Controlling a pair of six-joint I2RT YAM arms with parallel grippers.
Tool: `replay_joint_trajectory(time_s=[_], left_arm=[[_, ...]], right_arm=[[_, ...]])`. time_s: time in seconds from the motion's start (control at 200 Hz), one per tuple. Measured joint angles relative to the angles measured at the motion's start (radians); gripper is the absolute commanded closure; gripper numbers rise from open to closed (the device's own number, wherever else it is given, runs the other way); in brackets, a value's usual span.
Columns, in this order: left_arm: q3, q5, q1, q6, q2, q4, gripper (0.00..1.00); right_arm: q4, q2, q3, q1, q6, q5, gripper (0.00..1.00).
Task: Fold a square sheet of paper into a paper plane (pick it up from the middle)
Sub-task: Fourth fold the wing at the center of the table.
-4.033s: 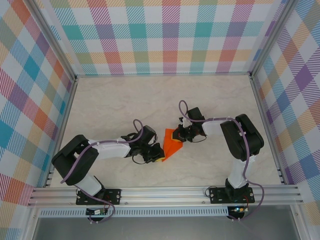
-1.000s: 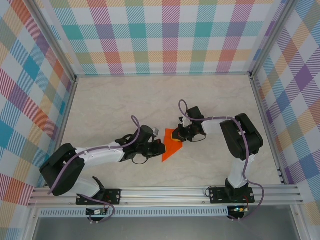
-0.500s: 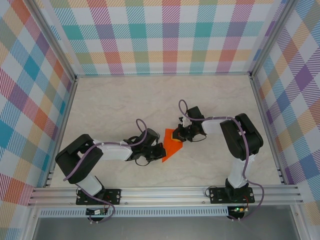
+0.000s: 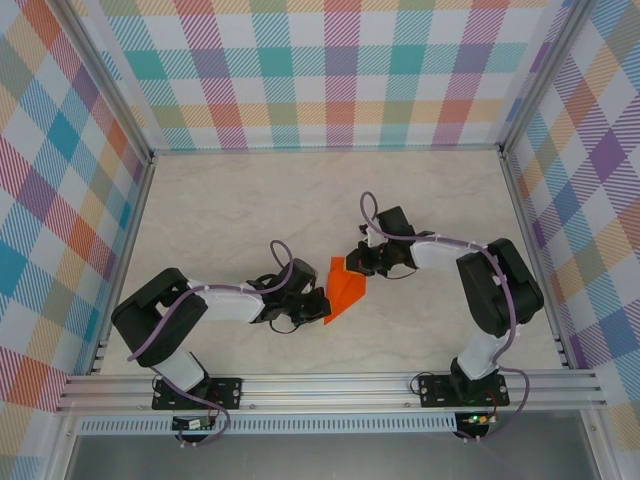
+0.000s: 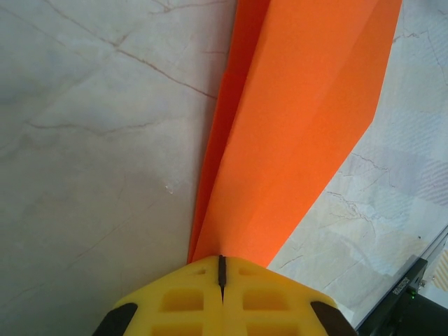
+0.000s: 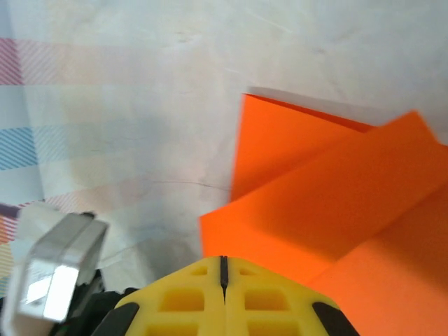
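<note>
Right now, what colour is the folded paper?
Bright orange on every visible face of the folded paper; clearest in the left wrist view.

Paper plane [image 4: 345,290]: bright orange, folded, with creases.
Shape: wide at one end, pointy at the other.
Place: middle of the tabletop [image 4: 230,210].

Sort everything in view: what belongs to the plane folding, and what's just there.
Belongs to the job:
- paper plane, part-folded
- left gripper, shut on its pointed tip
- right gripper, shut, at its far corner

Just there:
- marble table
- checked walls
- aluminium frame
</note>
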Motion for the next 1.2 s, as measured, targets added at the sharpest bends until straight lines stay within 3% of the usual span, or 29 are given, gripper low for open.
replay_joint_trajectory(time_s=[0.325, 0.915, 1.2], left_arm=[[0.000, -0.003, -0.001, -0.003, 0.000, -0.002, 1.00], [0.002, -0.004, -0.001, -0.004, 0.000, -0.008, 1.00], [0.008, -0.004, -0.001, -0.004, 0.000, -0.022, 1.00]], right_arm=[[0.039, -0.003, -0.084, 0.135, -0.002, -0.034, 0.98], [0.065, 0.051, -0.130, 0.137, -0.010, -0.059, 0.98], [0.112, -0.027, -0.150, 0.142, -0.011, -0.022, 0.97]])
